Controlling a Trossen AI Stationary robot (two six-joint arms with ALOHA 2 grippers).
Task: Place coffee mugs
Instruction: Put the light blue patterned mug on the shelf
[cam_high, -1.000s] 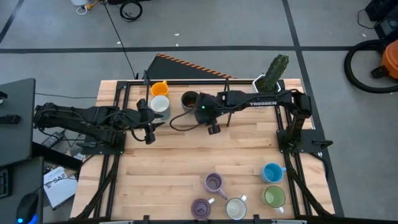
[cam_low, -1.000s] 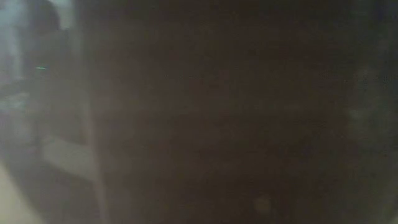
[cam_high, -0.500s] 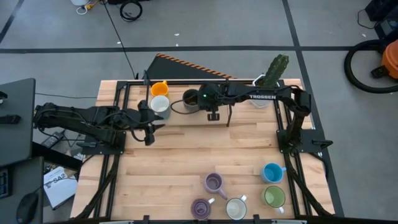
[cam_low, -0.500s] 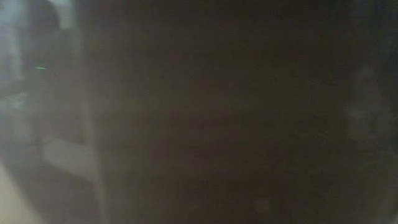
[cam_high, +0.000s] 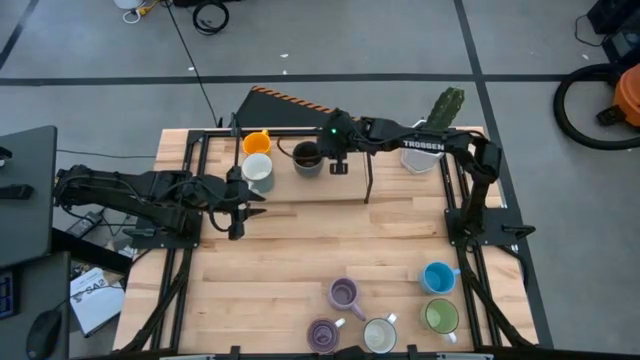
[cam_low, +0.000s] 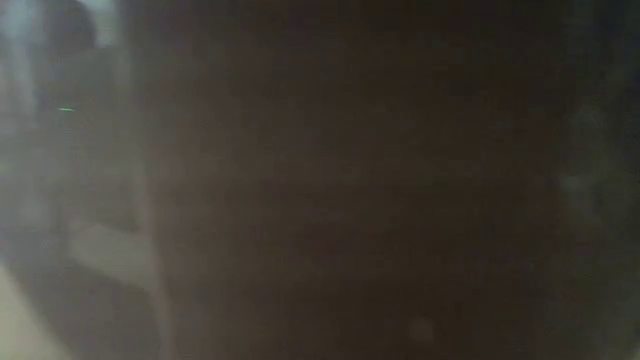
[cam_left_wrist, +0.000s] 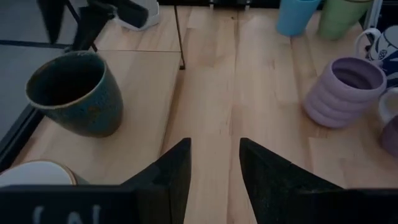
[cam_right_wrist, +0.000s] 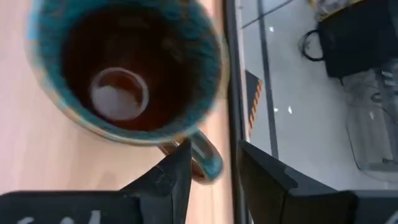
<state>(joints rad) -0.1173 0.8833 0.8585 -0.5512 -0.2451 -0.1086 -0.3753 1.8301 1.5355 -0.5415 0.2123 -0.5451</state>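
Three mugs stand at the table's far edge: a dark teal mug (cam_high: 307, 157), an orange mug (cam_high: 257, 142) and a white mug (cam_high: 258, 170). My right gripper (cam_high: 338, 165) hovers open just right of the dark teal mug (cam_right_wrist: 124, 68). In the right wrist view its fingers (cam_right_wrist: 177, 171) stand on either side of the mug's handle (cam_right_wrist: 208, 163). My left gripper (cam_high: 240, 205) waits open over the table's left part, near the white mug. Purple mugs (cam_high: 344, 293) (cam_high: 323, 335), a white mug (cam_high: 380, 335), a green mug (cam_high: 441, 317) and a blue mug (cam_high: 437, 277) stand at the near edge.
A white pot with a green cactus (cam_high: 432, 135) stands at the far right corner, behind my right arm. A thin dark post (cam_high: 367, 185) rises from the table's middle. Bare wood (cam_high: 330, 235) lies between the far mugs and the near group. The low view is dark and blocked.
My right gripper has swung from the table's middle toward the far edge, ending beside the dark teal mug with its fingers about the handle. The mugs have kept their places.
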